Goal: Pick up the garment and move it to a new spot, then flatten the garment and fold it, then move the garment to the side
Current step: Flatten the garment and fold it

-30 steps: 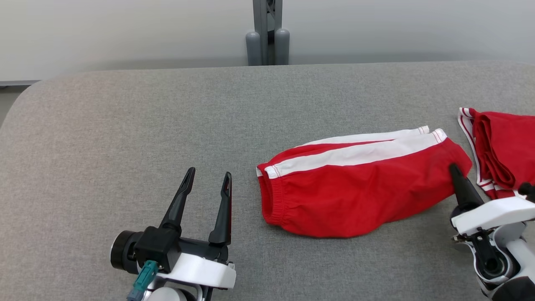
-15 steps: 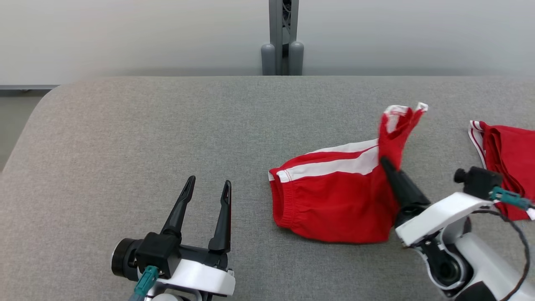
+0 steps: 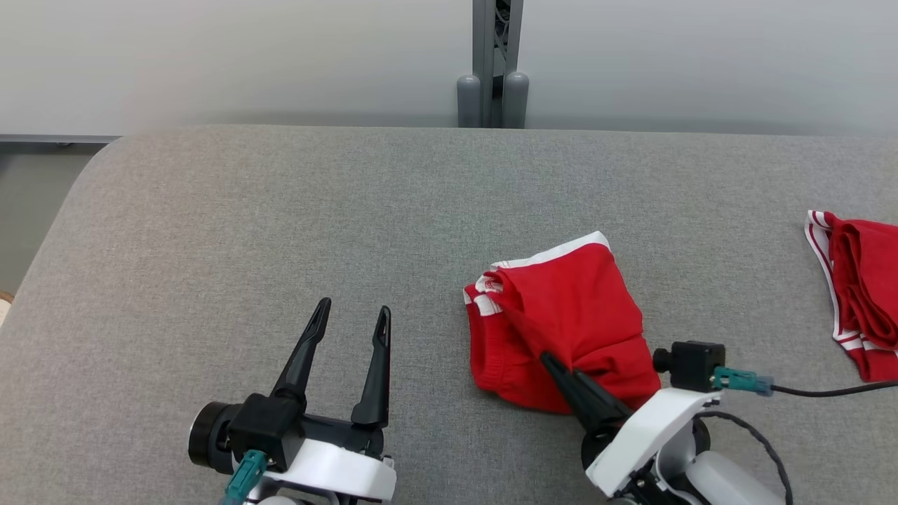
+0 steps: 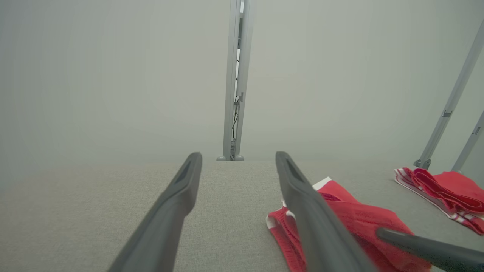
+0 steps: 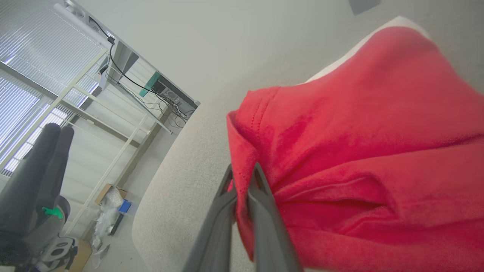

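The red shorts with white side stripes (image 3: 568, 315) lie folded over on themselves on the grey table (image 3: 280, 231), right of centre. My right gripper (image 3: 548, 360) is shut on a red edge of the shorts (image 5: 340, 132); in the right wrist view its fingers (image 5: 242, 177) pinch the cloth. My left gripper (image 3: 351, 315) stands open at the lower left, well clear of the shorts (image 4: 340, 223), with nothing between its fingers (image 4: 189, 177).
A second red garment with white stripes (image 3: 859, 294) lies folded at the table's right edge. A grey metal post (image 3: 494, 63) stands behind the far edge. The table's rounded left corner drops off to the floor.
My right gripper has carried the shorts' right end up and over to the left, folding the garment in half. The camera has shifted. The left gripper has stayed still.
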Motion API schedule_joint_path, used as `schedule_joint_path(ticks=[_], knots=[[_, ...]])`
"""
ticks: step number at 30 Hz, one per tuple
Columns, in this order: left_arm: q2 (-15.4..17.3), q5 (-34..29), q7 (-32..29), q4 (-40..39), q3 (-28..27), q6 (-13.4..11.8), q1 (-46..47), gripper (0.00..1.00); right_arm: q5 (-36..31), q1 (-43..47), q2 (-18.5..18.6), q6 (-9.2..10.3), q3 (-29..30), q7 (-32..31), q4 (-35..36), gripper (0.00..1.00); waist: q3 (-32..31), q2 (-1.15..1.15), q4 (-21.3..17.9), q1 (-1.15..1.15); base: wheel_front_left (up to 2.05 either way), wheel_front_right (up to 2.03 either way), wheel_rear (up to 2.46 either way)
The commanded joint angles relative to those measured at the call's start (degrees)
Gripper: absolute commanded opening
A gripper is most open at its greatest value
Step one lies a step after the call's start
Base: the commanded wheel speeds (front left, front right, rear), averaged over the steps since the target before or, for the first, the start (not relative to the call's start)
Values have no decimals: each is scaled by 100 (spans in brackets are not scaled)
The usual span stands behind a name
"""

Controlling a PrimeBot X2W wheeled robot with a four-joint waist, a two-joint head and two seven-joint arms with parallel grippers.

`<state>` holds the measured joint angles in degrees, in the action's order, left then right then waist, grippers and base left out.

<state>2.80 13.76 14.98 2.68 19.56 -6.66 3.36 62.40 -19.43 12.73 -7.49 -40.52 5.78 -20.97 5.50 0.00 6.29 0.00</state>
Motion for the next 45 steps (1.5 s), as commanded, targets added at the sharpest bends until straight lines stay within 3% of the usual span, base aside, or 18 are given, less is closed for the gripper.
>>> schedule_joint_path(ticks=[1, 4, 5, 7, 8, 13, 16, 20, 28, 34, 40, 45], knots=[[22, -14, 19, -19, -15, 12, -40, 100, -74, 42, -8, 0, -45, -29, -31, 0, 1, 0, 3, 0, 0, 0, 0], [22, -9, 19, -14, -13, 14, -43, 100, -110, 64, -90, 0, -175, -82, -103, 0, -3, 0, 1, 0, 0, 0, 0], [22, -7, 19, -10, -6, 15, -39, 100, -85, 76, -121, 0, -216, -116, -107, 10, -6, 0, 2, 0, 0, 0, 0], [22, 0, 19, -2, 8, 12, -34, 100, -17, 95, -164, 0, -307, -192, -61, 82, -13, 0, -1, 0, 0, 0, 0], [22, 3, 19, 4, 13, 10, -37, 100, 19, 105, -174, 0, -343, -226, -26, 100, -17, 0, -4, 0, 0, 0, 0], [22, 11, 19, 45, 24, -2, -50, 100, 211, 167, -79, 0, -521, -442, 217, 100, -38, 0, -27, 0, 0, 0, 0], [22, 13, 19, 54, -10, -17, -51, 100, 218, 144, 102, 0, -356, -253, 396, 100, -40, 0, -69, 0, 0, 0, 0], [22, 36, 19, 44, -81, -66, -95, 100, -294, 46, 361, 0, -111, 223, 360, 100, -86, 0, -164, 0, 0, 0, 0], [22, 158, 19, 88, -211, -214, -221, 100, -1455, 12, 457, 0, 442, 774, -133, 100, -219, 0, -421, 0, 0, 0, 0], [22, 228, 19, 88, -304, -308, -352, 100, -3015, 230, 186, 0, 1356, 949, -479, 100, -296, 0, -623, 0, 0, 0, 0], [21, 158, 19, 105, -448, -257, -560, 100, -4479, 880, -361, 0, 2693, 949, 236, 100, -427, 0, -726, 0, 0, 0, 0], [43, -50, 19, 86, -595, -197, -783, 100, -5148, 1428, -675, 0, 3216, 943, 799, 100, -537, 0, -750, 0, 0, 0, 0]])
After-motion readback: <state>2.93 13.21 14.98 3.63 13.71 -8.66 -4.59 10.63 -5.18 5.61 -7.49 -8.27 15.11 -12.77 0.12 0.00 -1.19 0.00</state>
